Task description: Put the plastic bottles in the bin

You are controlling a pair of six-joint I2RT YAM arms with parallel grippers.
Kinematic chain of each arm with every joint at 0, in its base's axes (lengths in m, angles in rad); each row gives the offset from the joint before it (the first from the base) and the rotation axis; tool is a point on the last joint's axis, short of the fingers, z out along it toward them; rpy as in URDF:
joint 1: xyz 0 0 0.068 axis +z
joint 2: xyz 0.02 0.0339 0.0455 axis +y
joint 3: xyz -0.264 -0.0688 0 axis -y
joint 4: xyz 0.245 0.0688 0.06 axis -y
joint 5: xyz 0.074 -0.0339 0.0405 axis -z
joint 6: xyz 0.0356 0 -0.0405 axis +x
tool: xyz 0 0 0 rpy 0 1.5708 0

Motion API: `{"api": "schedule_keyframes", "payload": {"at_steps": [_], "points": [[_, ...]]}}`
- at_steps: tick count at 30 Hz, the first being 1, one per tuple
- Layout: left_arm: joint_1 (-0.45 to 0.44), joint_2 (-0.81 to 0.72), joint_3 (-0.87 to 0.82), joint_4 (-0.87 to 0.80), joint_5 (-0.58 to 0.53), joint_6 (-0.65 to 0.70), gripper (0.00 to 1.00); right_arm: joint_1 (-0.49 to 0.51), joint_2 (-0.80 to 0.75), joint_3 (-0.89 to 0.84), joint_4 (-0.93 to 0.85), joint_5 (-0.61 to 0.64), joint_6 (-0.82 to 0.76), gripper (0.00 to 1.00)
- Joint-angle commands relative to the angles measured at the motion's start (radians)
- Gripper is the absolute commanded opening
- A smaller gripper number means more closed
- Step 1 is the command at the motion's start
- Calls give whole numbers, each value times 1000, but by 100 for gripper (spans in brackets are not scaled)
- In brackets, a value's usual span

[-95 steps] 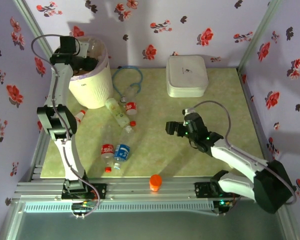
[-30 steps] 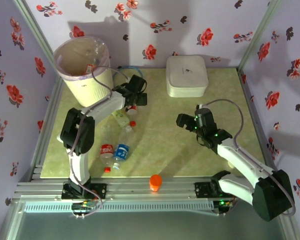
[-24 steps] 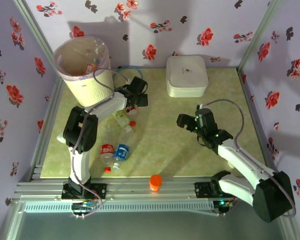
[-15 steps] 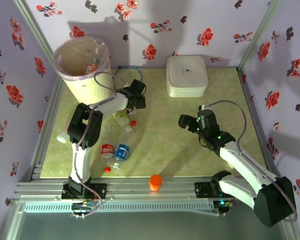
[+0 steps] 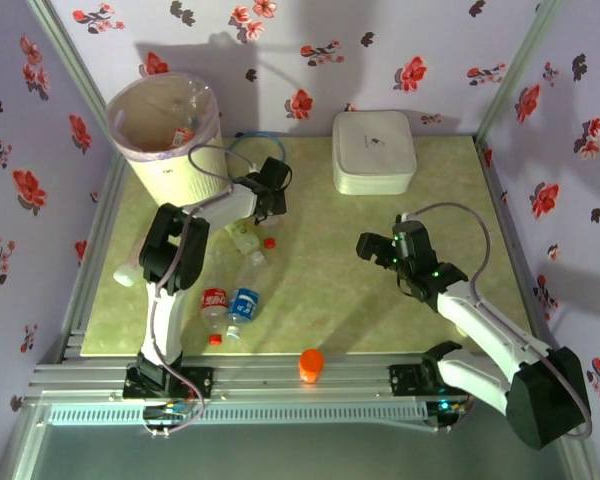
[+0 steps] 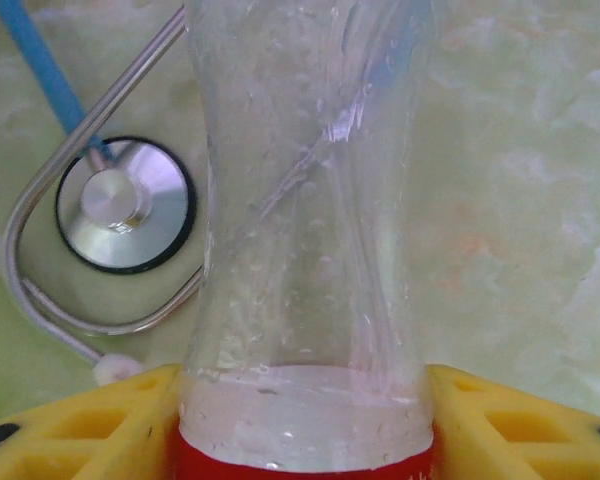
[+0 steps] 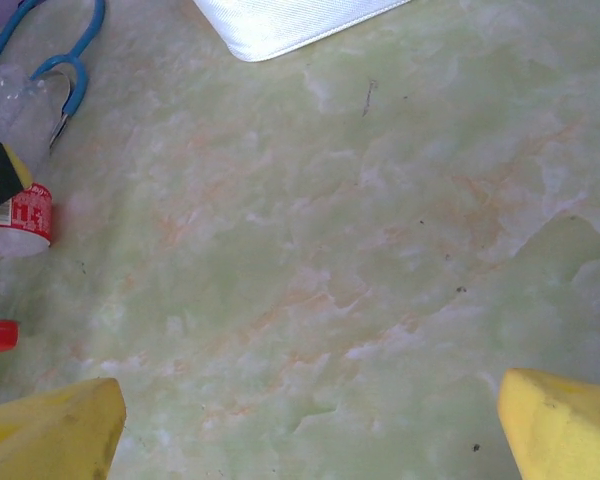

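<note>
Upper left of centre in the overhead view, the left gripper (image 5: 269,205) is down low over the table (image 5: 380,300), just right of the bin (image 5: 180,185). Its wrist cam shows the grip pretty clearly: the yellow pads (image 6: 90,420) are pressed against both sides of a red-labelled bottle (image 6: 305,250), pinching it right at the top edge of the label. The clear body runs up the middle of that frame. A stethoscope (image 6: 125,205) has its disc just left of the bottle, and I can't tell if they touch or if the bottle is off the table.

The bin stands upright in the upper left corner with a lilac bag folded over its rim, and a binned bottle (image 5: 183,135) shows inside.

More bottles are loose on the table below the gripper. A yellowish bottle (image 5: 242,236) is closest. Lower down, a second red bottle (image 5: 214,299) and a blue-label bottle (image 5: 244,303) lie side by side.

The right gripper (image 5: 366,247) hangs over bare table at middle right, well apart from all that. Its fingers (image 7: 50,425) are spread wide, out at the bottom corners of its own view.

A white box (image 5: 374,150) sits at the top, and an orange knob (image 5: 311,364) is at the bottom edge.
</note>
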Motion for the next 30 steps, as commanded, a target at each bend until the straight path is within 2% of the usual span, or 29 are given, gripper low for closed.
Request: {"api": "schedule_keyframes", "payload": {"at_steps": [1,6,13,14,17,19,25,30], "points": [[-15,26,56,-31,15,44,52,-12,-22,-20,16,31,1,97],[-33,-16,117,-74,39,123,41,-19,-40,-26,19,33,-2,97],[-45,-157,264,-180,122,296,42,-31,-96,-49,8,49,-12,97],[-45,-183,299,-211,114,340,43,-33,-99,-53,9,52,-11,97],[-40,-254,414,-316,-12,451,43,-37,-100,-62,24,66,1,97],[-24,-307,448,-330,-69,529,44,-37,-99,-65,39,66,15,97],[120,-424,523,-350,-187,690,47,-38,-96,-69,58,72,33,98],[282,-442,511,-243,-190,821,48,-38,-88,-77,84,64,51,98]]}}
